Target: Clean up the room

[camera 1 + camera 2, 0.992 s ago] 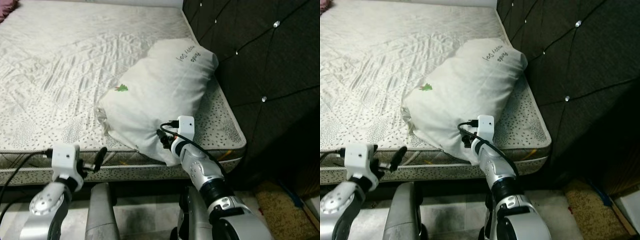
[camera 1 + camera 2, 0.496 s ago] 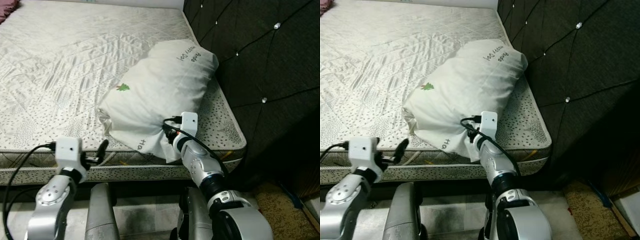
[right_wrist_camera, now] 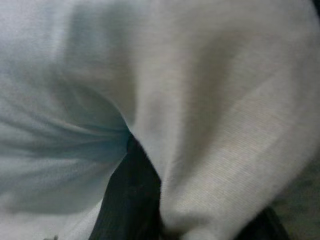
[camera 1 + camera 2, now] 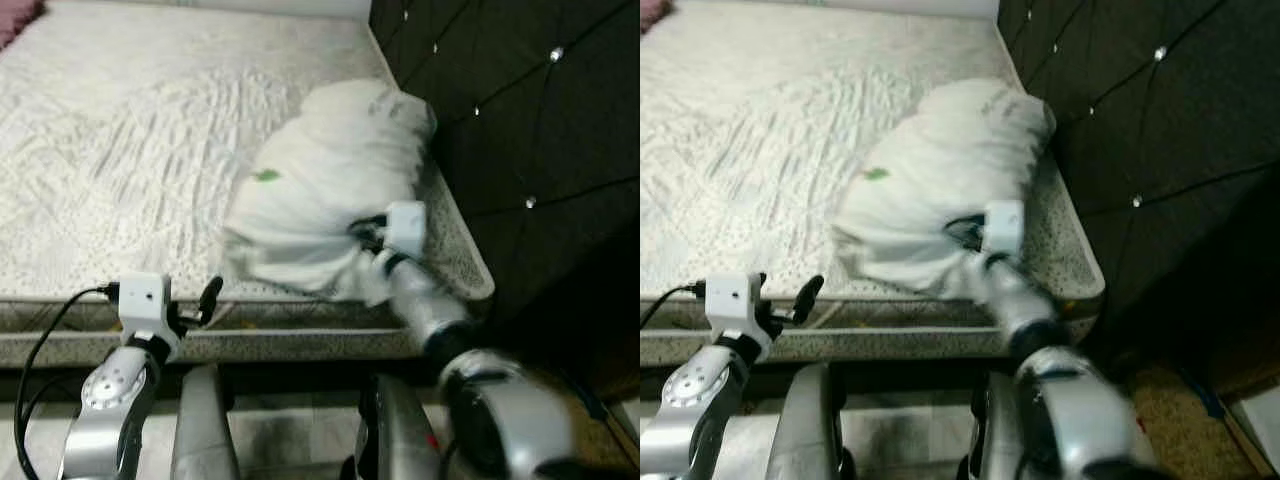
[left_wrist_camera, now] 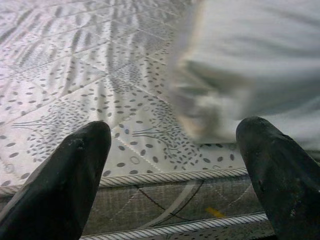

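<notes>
Pillow (image 4: 330, 190) (white, blurred) on mattress (image 4: 120, 150) beside dark headboard (image 4: 520, 120). Right gripper (image 3: 145, 200) reaches forward, fingers pinching pillow fabric. Left gripper (image 5: 175, 170) level at mattress edge, fingers wide apart, holding nothing.

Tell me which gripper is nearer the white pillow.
Right. The right gripper is shut on the white pillow's near corner, cloth bunched around its fingers. The left gripper hovers open at the mattress edge, apart from it.

Patterned mattress (image 4: 120, 150) beside dark tufted headboard (image 4: 520, 120)
</notes>
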{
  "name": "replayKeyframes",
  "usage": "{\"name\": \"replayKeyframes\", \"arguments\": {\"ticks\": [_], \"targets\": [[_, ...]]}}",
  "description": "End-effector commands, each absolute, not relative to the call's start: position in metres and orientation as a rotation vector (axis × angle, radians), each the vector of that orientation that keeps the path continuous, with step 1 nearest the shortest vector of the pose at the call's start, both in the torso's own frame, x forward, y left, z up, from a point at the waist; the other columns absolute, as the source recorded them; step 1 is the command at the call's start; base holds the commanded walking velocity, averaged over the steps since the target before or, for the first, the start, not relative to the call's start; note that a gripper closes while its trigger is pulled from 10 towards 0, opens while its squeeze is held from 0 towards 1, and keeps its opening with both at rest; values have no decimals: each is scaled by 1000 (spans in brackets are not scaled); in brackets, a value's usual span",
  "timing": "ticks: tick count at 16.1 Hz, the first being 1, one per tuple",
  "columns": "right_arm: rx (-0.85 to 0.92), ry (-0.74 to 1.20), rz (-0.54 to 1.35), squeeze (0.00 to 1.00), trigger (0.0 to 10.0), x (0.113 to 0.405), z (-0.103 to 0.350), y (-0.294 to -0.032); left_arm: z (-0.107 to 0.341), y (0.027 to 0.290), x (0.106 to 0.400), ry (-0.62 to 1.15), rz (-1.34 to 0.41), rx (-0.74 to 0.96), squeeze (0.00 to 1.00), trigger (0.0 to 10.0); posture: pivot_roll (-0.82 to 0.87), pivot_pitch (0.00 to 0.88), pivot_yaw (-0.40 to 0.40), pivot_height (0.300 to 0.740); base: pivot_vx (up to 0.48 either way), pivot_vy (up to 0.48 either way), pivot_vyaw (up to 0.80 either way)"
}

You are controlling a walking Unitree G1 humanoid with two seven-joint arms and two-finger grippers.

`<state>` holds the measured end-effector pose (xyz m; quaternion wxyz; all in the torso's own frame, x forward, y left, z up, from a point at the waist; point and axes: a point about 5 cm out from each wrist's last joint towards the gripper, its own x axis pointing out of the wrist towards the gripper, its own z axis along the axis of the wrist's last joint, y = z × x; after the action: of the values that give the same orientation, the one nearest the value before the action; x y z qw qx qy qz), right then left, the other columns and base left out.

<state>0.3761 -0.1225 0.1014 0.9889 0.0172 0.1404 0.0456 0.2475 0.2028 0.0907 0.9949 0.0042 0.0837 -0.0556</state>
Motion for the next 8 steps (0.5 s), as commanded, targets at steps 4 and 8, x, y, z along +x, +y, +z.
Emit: {"name": "replayKeyframes", "arguments": {"ticks": [4,8], "targets": [[-101,227,10,0,0,405,163,-179,90,204,248,166,-102,33,0,10000,128,17,-113,556,0,0,0],[-24,142,-141,0,0,412,212,-230,89,206,244,161,-75,29,0,10000,132,20,-127,556,0,0,0]]}}
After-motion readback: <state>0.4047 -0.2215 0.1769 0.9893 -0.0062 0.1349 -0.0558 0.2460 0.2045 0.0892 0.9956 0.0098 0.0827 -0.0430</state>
